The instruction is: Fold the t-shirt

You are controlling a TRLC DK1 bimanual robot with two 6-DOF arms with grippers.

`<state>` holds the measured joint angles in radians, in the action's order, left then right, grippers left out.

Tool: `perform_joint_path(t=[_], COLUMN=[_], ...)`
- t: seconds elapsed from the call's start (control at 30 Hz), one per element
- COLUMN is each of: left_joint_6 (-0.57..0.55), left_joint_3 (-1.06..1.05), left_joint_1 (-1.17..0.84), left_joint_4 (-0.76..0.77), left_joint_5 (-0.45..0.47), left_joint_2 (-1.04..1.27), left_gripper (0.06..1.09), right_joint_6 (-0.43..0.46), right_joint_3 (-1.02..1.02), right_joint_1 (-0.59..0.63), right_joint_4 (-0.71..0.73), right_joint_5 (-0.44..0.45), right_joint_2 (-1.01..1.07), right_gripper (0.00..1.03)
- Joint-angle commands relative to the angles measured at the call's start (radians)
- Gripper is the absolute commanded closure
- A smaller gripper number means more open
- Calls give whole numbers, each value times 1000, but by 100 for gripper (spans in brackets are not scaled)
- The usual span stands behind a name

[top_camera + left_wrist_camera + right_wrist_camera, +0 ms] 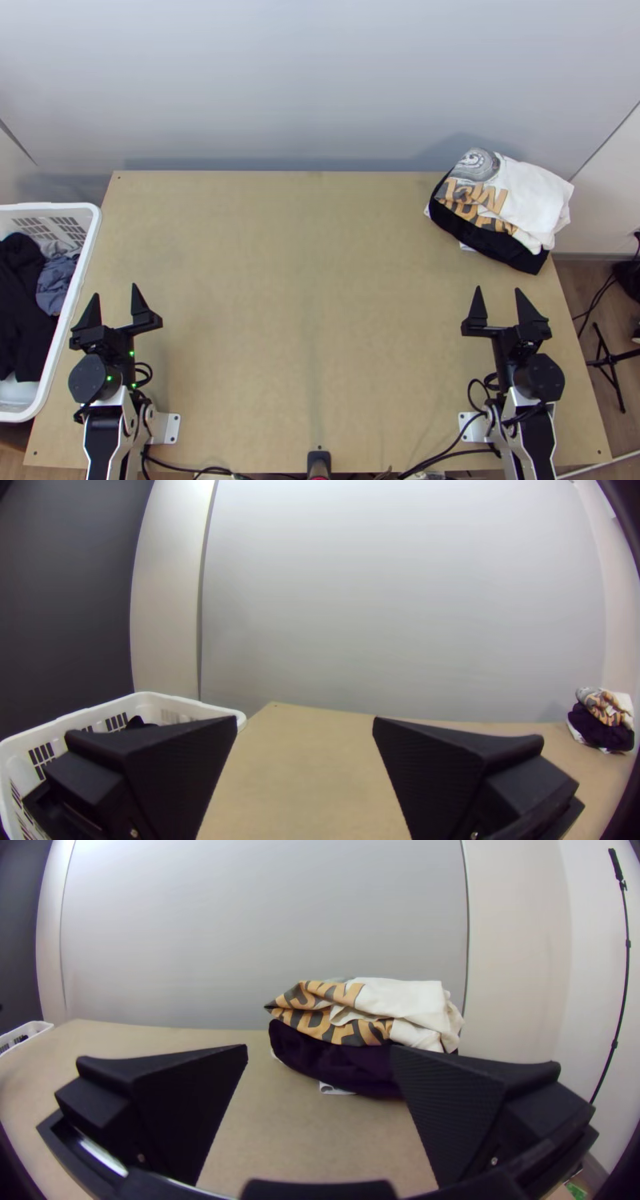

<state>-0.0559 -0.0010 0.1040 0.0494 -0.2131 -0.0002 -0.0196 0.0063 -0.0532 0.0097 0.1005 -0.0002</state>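
Note:
My left gripper (117, 308) stands open at the table's left side, beside the basket; in its wrist view the left gripper (305, 727) has nothing between its fingers. At the right side my right gripper (499, 306) is open too, nearer the table's front than the cloth stack; its wrist view shows the right gripper (320, 1057) holding nothing. A white shirt with orange and grey print (532, 196) lies folded on black cloth (488, 242) at the back right corner. The same white shirt (400, 1003) tops the stack in the right wrist view. Both grippers are apart from all cloth.
A white basket (90, 240) at the table's left edge holds black cloth (20, 320) and blue-grey cloth (56, 284). The wooden table (312, 304) lies bare between the arms and the back wall, except for the cloth stack. Cables run along its front edge.

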Motion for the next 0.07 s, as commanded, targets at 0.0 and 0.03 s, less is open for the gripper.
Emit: perform_joint_path(t=[0.0,0.03], left_joint_6=[1,1], left_joint_3=[-1,-1], left_joint_1=[0,0], left_joint_4=[-2,-2], left_joint_5=[0,0], left_joint_2=[0,0], left_gripper=[10,10], right_joint_6=[0,0], right_joint_3=[0,0], right_joint_1=[0,0], right_joint_4=[-2,-2], right_joint_5=[2,2], right_joint_2=[0,0], right_gripper=[4,4])
